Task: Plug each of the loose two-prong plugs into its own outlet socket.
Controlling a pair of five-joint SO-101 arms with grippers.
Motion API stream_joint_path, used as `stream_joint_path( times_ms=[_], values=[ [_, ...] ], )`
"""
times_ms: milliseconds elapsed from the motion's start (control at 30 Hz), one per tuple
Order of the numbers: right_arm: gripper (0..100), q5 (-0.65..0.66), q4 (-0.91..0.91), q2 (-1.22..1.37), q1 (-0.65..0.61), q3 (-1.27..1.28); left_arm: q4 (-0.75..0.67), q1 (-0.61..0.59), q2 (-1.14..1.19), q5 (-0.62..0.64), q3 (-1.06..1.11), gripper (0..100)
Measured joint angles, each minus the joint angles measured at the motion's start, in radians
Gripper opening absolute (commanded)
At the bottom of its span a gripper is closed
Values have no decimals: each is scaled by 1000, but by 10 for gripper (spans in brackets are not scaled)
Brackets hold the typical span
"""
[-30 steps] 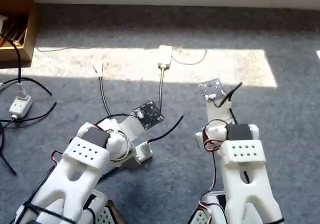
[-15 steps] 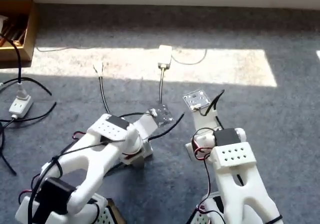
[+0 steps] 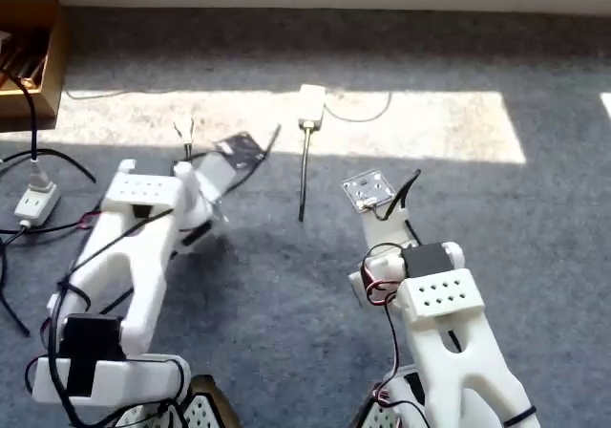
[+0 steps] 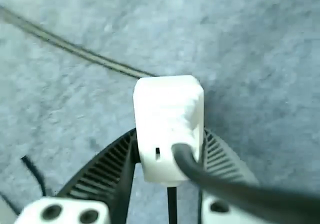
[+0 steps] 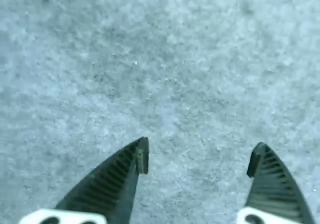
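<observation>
High view: a nubbly grey carpet (image 3: 496, 218) covers the floor, crossed by a band of sunlight. The loose two-prong plug (image 3: 186, 130) lies in that band, with its thin black lead trailing toward the left arm (image 3: 134, 246), just beside the arm's wrist. Near it to the right is a small, boxy white outlet socket (image 3: 311, 103), and a slim black cable (image 3: 304, 175) runs straight forward from it, toward the robot. The right arm (image 3: 439, 304) is blocky white plastic.

Left wrist view: the left pincer (image 4: 169, 144) clamps a smooth white plastic block (image 4: 167, 109) between ribbed black fingers (image 4: 117, 159). The block has rounded corners and one small slot, and a thick black cord curves off it.

Right wrist view: the right pincer (image 5: 200, 156) is spread wide over bare carpet, its tapered, ridged fingers holding nothing.
</observation>
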Motion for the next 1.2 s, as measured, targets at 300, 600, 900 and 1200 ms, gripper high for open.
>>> stream_joint_path(
  times_ms=[300, 600, 900, 1200],
  values=[
    [311, 0, -8, 0, 0, 35, 51, -497, 98, -23, -351, 4],
    [311, 0, -8, 0, 0, 35, 3, -838, 554, -83, -677, 4],
    [311, 0, -29, 0, 0, 38, 112, -1043, 783, -212, -936, 4],
    [311, 0, -29, 0, 0, 38, 160, -1148, 872, -351, -976, 139]
  ],
)
